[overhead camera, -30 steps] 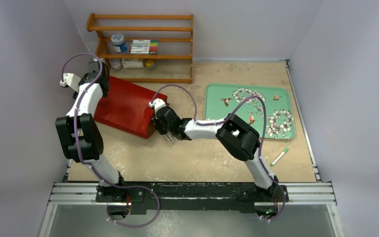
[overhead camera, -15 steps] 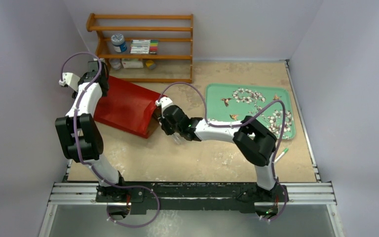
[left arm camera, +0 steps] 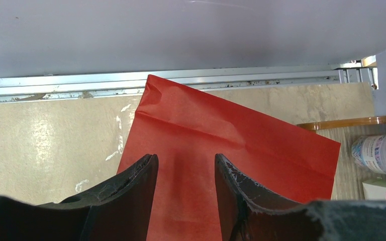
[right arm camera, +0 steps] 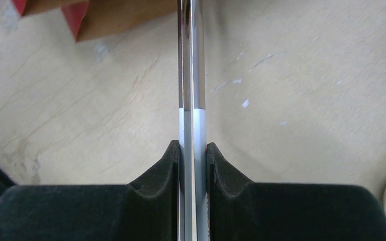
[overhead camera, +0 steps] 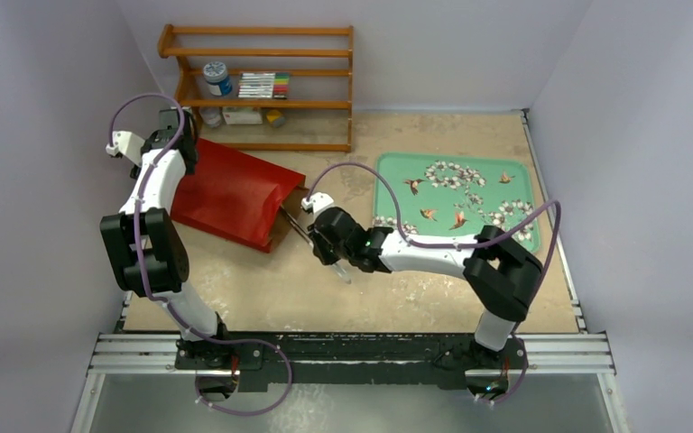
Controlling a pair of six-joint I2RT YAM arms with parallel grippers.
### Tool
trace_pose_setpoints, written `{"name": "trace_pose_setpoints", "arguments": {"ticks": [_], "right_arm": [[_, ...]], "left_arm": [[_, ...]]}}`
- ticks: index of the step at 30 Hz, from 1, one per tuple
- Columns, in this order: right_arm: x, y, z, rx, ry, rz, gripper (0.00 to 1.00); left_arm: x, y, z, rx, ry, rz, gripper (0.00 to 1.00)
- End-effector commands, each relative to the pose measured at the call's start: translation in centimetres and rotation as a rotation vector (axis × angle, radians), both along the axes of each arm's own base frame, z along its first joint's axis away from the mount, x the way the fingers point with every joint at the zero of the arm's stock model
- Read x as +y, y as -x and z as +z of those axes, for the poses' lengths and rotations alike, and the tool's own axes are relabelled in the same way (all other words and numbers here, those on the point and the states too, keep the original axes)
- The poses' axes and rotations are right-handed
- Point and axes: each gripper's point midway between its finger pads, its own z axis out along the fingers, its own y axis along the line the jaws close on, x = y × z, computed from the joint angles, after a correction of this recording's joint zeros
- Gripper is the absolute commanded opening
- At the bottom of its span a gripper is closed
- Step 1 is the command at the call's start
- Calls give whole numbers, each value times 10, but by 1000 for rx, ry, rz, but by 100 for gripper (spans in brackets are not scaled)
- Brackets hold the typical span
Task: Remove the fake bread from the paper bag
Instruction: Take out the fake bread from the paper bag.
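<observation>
Beige table (overhead camera: 397, 298) sits between plain gray walls, with a wooden shelf (overhead camera: 262, 36) at the back. A red paper bag (overhead camera: 230, 194) lies on its side on the table, and its open brown mouth faces the green tray (overhead camera: 397, 203).

No fake bread shows in any view. It is not on the table and not on the tray, so I think it is all inside the bag, where no camera can see. That means the job has hardly begun, and every piece has yet to come out.

The right gripper (right arm camera: 192, 146) is squeezed tight on a pair of metal tongs (right arm camera: 190, 60). The two shiny tong arms are pressed flat together between its fingers. The tips of the tongs point at the bag's mouth and sit just inside it.

The left gripper (left arm camera: 184, 160) is over the far, closed end of the bag. Its fingers are partly apart, and red paper shows in the gap. I cannot tell if they touch the paper.
</observation>
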Motion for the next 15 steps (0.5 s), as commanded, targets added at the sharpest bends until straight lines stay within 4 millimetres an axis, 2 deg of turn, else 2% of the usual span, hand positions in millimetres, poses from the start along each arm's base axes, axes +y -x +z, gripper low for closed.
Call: {"name": "trace_pose_setpoints", "arguments": {"ticks": [1,6,8,15], "right_arm": [[4,26,30,-18,-71,-13,3],[-14,51,33,5,-70,-56,2],[-20,57,41,11,-92,-83,2],[-48,77,44,40,-82,-162,2]], "left_arm": [[6,-5,29,-78,-22,8,46],[5,-7,31,-83,-20,-4,46],[4,-8,29,-85,-12,-10,46],[1,-12,29,-99,4,-25,46]]}}
